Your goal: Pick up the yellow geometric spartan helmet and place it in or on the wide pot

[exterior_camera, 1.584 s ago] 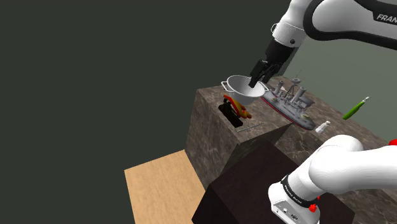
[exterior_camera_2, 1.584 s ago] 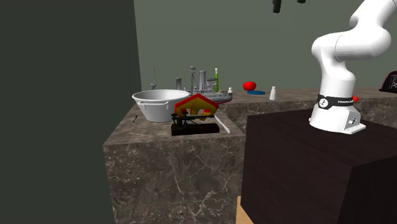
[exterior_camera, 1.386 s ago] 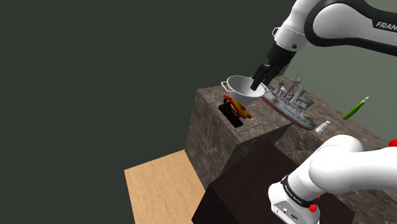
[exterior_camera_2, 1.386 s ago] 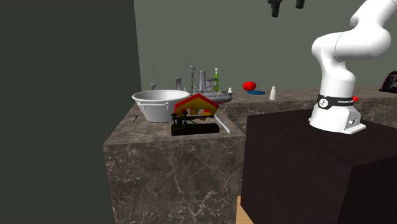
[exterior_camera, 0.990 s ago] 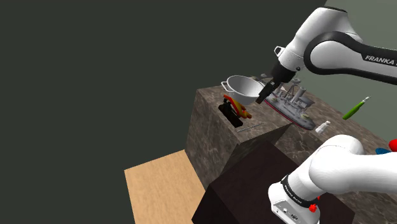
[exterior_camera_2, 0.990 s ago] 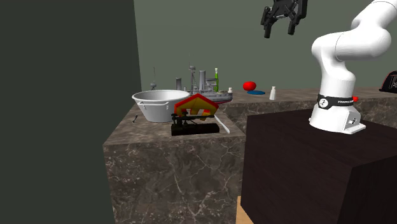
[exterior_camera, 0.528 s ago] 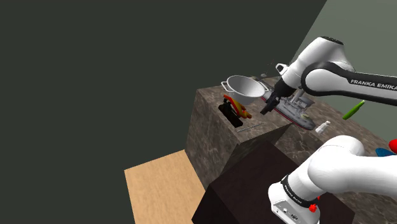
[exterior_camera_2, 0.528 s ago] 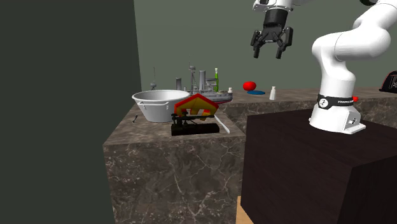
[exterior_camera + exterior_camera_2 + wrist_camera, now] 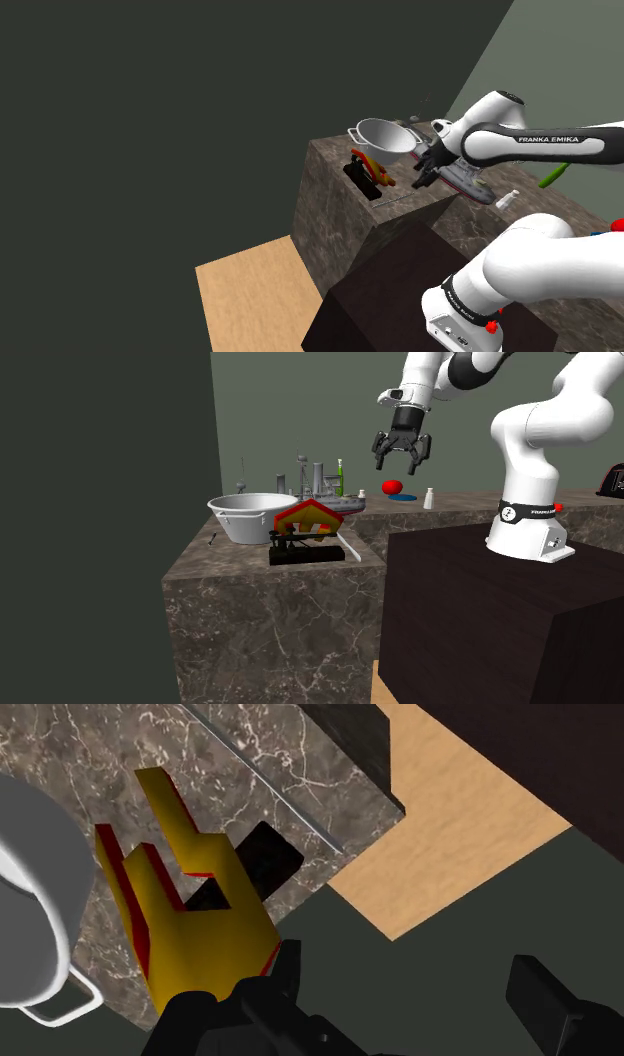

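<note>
Yellow helmet (image 9: 308,516), red-edged, sits beside a black object (image 9: 305,554) on the marbled counter (image 9: 270,602). It lies below the gripper (image 9: 402,460) and off to one side, touching neither finger. In the wrist view it is just outside one finger (image 9: 285,966), not between the pair. The wide pot (image 9: 250,514), drawn pale grey, stands just beside the helmet on the side away from the gripper. The gripper hangs above the counter, fingers spread and holding nothing. A grey model ship (image 9: 322,492) stands beyond the helmet.

- Yellow helmet (image 9: 308,517) with red edges, angular and faceted, upright beside a black object (image 9: 305,555), near the edge of the marbled stone counter (image 9: 270,602).
- Wide white pot (image 9: 248,515) with loop handle at the rim, upright, just beside the helmet, on same counter.
</note>
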Action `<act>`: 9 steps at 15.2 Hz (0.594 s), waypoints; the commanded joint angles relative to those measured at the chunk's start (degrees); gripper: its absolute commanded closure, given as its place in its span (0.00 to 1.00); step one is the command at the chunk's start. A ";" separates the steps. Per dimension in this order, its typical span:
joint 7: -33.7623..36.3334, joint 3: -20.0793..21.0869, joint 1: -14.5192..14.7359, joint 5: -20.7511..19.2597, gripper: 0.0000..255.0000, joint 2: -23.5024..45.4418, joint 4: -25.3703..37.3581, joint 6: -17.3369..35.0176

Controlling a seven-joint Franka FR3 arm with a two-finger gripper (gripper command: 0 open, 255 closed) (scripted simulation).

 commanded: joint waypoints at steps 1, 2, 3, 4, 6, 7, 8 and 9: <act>-5.89 -4.89 0.94 -1.42 0.00 4.08 -0.19 5.49; -8.90 -7.64 2.10 -1.62 0.00 6.59 0.23 8.16; -12.03 -10.61 3.68 -1.53 0.00 9.16 0.81 10.77; -15.33 -13.85 5.74 -1.06 0.00 11.75 1.53 13.33; -22.58 -21.44 11.66 1.18 0.00 16.80 3.37 18.11; -26.62 -26.00 15.74 3.02 0.00 19.14 4.48 20.28; -30.90 -31.30 20.76 5.32 0.00 21.26 5.71 22.26; -35.34 -37.52 26.85 7.91 0.00 23.04 7.07 24.02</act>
